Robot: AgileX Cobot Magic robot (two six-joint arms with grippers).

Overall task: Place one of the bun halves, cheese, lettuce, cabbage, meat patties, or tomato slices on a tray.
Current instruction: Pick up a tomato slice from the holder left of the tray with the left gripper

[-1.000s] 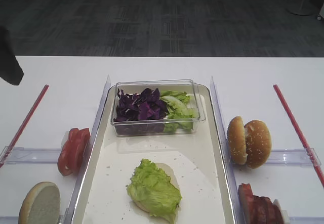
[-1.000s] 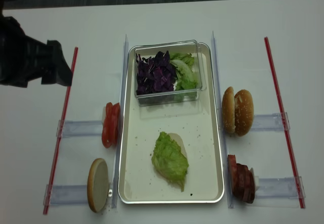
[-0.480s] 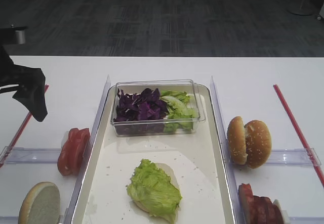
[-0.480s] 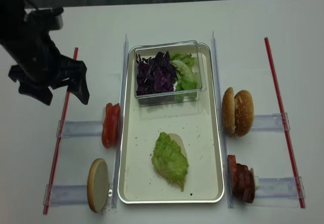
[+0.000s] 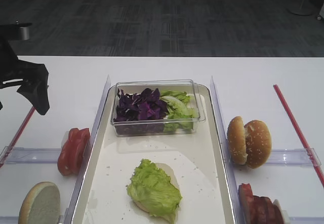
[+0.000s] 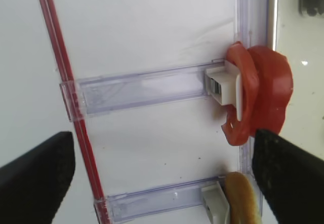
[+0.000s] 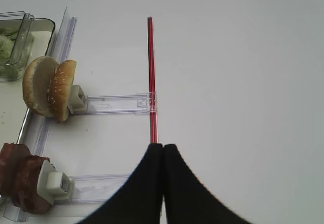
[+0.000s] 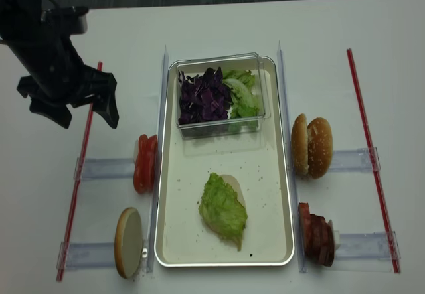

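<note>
The cream tray holds a lettuce leaf lying on a pale round piece. My left gripper hovers open and empty over the left red strip, up-left of the tomato slices. A bun half stands on edge at the lower left. Bun halves and meat patties sit right of the tray. My right gripper is part open, empty, over the right red strip. Cheese is out of view.
A clear box at the tray's far end holds purple cabbage and green leaves. Clear plastic holders and rails flank the tray. Red strips run along both sides of the white table.
My left arm has swung in from the left edge to above the left red strip near the tomato slices, jaws wide throughout. Nothing on the table moved.
</note>
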